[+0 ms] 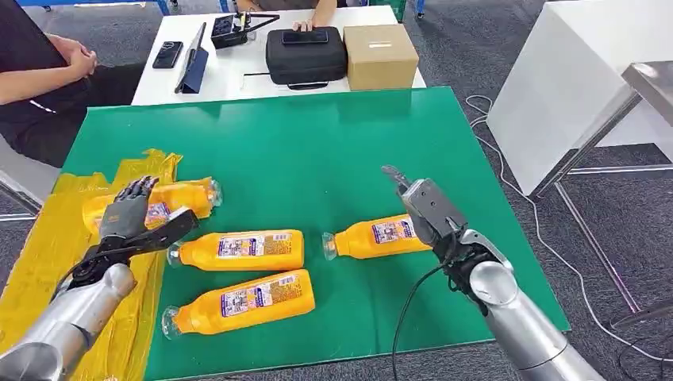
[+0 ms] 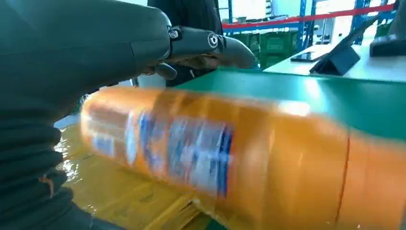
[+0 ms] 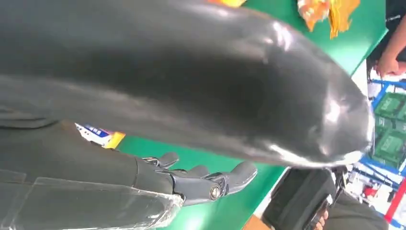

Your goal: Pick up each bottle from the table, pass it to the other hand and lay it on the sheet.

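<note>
Green counter [image 1: 317,135] carries a crinkled yellow sheet [image 1: 40,254] at its left edge. Left hand [image 1: 131,213], fingers spread and holding nothing, hovers over a bottle on the sheet [image 1: 186,196]. Right hand [image 1: 424,208], also open, hovers above the rightmost bottle [image 1: 373,236]; it should grasp mid-label. Two more bottles [image 1: 242,250] lie between. Left wrist view shows the sheet bottle blurred close.

Top of frame, a white desk [image 1: 230,75] carries a black case [image 1: 305,57], a cardboard box [image 1: 380,55], a phone [image 1: 167,54] and a propped tablet [image 1: 193,62]. Upper left, a seated person's arm [image 1: 40,79].
</note>
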